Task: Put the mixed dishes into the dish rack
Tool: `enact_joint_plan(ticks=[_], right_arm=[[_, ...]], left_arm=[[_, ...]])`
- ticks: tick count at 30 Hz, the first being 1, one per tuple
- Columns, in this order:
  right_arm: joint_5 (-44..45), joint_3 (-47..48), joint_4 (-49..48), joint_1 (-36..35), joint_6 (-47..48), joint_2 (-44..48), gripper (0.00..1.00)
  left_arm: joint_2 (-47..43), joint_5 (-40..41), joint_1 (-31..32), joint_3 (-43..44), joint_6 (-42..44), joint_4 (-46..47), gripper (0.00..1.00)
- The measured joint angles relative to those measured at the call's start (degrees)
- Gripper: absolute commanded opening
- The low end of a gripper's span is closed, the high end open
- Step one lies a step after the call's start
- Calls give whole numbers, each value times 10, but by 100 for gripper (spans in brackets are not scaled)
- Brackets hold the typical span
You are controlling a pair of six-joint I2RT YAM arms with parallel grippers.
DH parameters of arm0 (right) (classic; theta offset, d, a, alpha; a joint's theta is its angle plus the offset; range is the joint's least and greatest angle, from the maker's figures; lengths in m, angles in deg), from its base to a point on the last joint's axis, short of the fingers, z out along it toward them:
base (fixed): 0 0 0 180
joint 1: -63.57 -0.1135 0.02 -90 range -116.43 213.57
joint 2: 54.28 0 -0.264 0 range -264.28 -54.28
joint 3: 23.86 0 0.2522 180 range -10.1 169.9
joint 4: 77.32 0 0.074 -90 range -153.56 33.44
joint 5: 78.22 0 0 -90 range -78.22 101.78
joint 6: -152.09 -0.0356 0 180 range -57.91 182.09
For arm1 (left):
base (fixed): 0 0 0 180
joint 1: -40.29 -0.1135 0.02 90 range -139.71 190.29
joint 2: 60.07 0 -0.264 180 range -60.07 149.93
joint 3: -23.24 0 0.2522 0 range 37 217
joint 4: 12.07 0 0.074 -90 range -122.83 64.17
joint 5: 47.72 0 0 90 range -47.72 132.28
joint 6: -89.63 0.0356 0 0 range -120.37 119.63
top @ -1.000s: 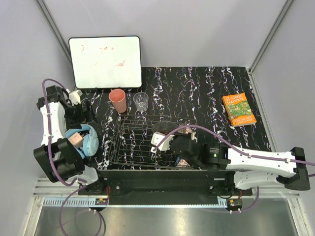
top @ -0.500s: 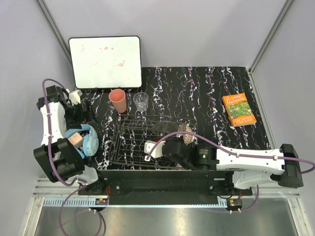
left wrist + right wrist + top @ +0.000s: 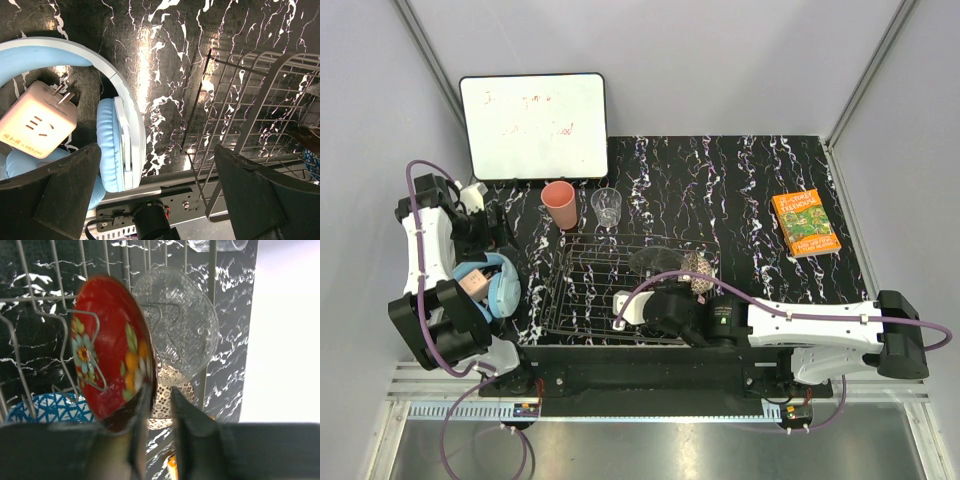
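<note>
The dark wire dish rack (image 3: 582, 285) sits at the table's near middle. In the right wrist view the red gold-patterned plate (image 3: 107, 345) stands on edge between the rack's tines (image 3: 211, 290), with the clear glass bowl (image 3: 185, 325), the beige speckled bowl (image 3: 167, 390) and the blue patterned bowl (image 3: 45, 407) around it. My right gripper (image 3: 160, 390) is narrowly open. Its left finger lies against the plate's rim and the gap is empty. The salmon-pink cup (image 3: 558, 204) and the tumbler (image 3: 606, 207) stand behind the rack. My left gripper (image 3: 160, 170) is wide open and empty to the left of the rack.
Light-blue headphones (image 3: 502, 288) with a white plug cube (image 3: 473, 282) lie left of the rack, under my left gripper (image 3: 490, 230). A whiteboard (image 3: 533, 125) leans at the back left. An orange book (image 3: 805, 222) lies at the right. My right arm (image 3: 820, 325) spans the near edge.
My right gripper has moved left and nearer along the rack's front, now covering the blue bowl in the top view. The left arm has not moved.
</note>
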Motion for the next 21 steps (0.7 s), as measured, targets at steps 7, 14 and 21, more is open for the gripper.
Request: enact_joint_plan(ticks=[7, 14, 21], right_arm=[[53, 1, 1, 0, -50, 19, 67], [119, 37, 0, 26, -150, 91, 64], [110, 41, 8, 275, -361, 178, 59]], left_arm=[[0, -3, 0, -5, 1, 2, 99], [-2, -7, 0, -21, 19, -3, 99], [-8, -33, 1, -25, 37, -18, 99]])
